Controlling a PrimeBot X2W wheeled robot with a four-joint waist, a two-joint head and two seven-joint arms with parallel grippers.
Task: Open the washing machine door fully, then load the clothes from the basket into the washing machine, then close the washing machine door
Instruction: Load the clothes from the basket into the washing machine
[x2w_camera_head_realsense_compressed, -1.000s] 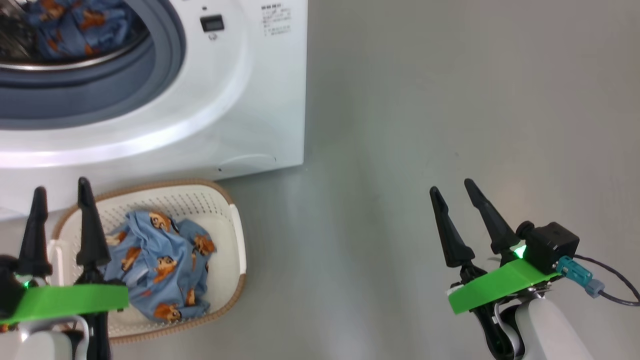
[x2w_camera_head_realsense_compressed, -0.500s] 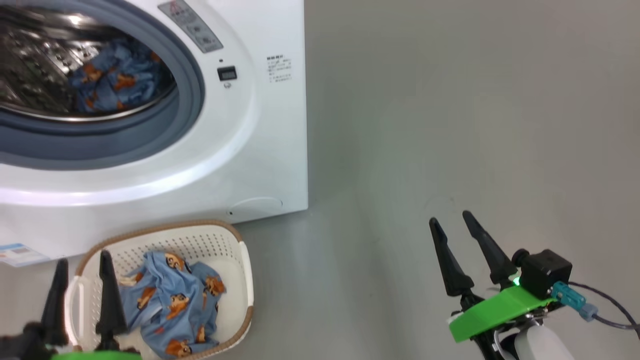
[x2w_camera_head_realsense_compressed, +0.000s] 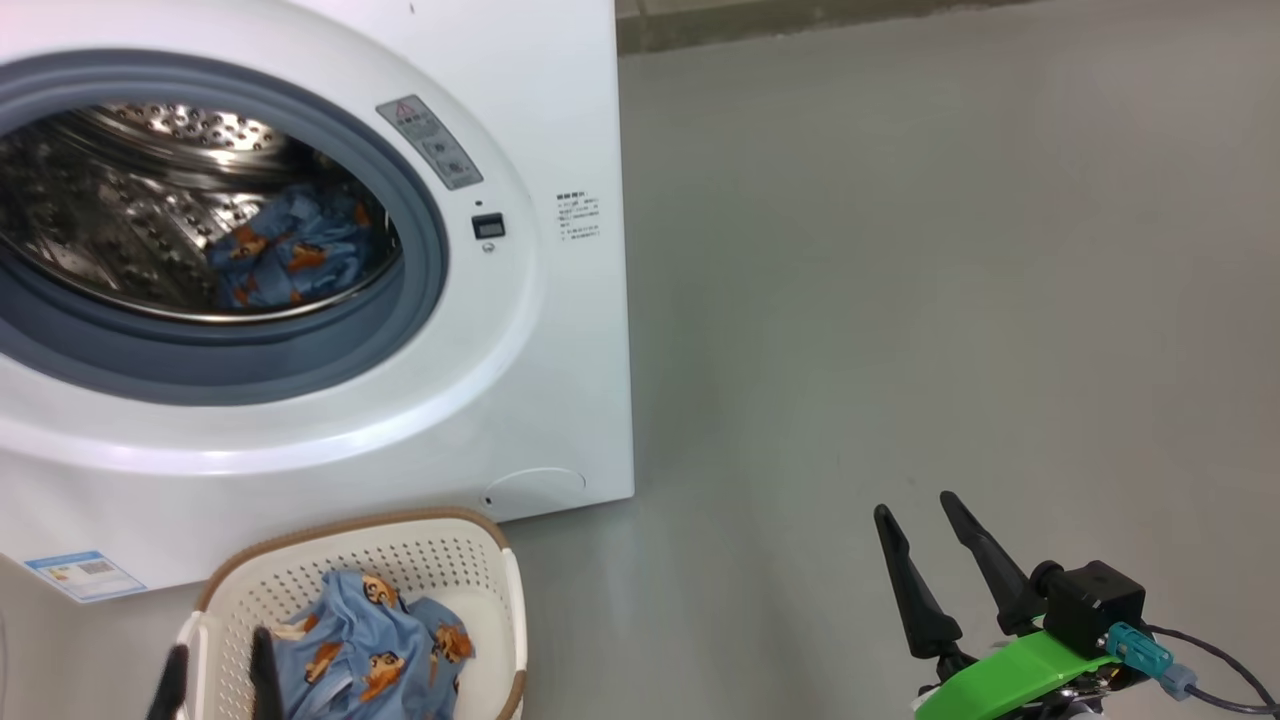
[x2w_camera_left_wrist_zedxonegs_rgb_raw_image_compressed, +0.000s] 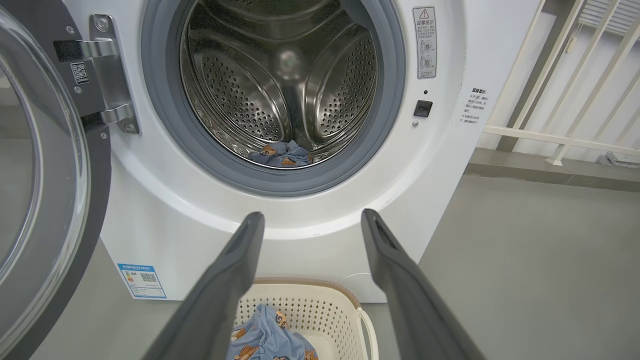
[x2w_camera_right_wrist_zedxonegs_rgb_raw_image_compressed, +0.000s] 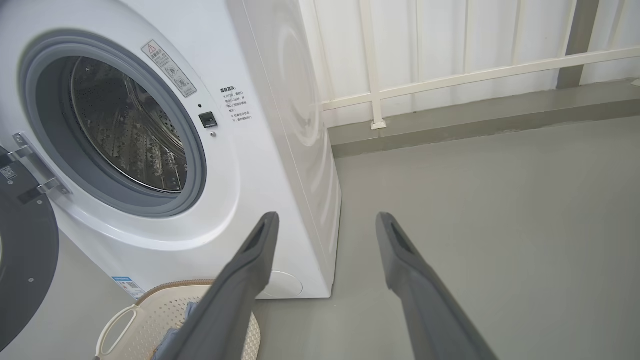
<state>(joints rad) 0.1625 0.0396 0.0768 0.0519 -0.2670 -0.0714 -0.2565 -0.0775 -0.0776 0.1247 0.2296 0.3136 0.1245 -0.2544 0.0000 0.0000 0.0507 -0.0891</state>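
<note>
- Front-loading washing machine (x2w_camera_head_realsense_compressed: 560, 330): washing machine door (x2w_camera_left_wrist_zedxonegs_rgb_raw_image_compressed: 30, 200) swung wide on its hinge (x2w_camera_left_wrist_zedxonegs_rgb_raw_image_compressed: 107, 75), steel drum (x2w_camera_left_wrist_zedxonegs_rgb_raw_image_compressed: 235, 85) exposed.
- One blue printed garment (x2w_camera_head_realsense_compressed: 295, 255) lies low in the drum, near the front lip.
- More clothes (x2w_camera_head_realsense_compressed: 370, 665) bundled in the basket (x2w_camera_head_realsense_compressed: 508, 600), which sits on the floor (x2w_camera_head_realsense_compressed: 900, 300) just before the machine's lower front.
- The left gripper (x2w_camera_left_wrist_zedxonegs_rgb_raw_image_compressed: 312, 216): fingers spread, empty, above the basket, aimed at the drum mouth.
- The right gripper (x2w_camera_head_realsense_compressed: 914, 505): fingers spread, empty, over bare floor, well right of the machine.
</note>
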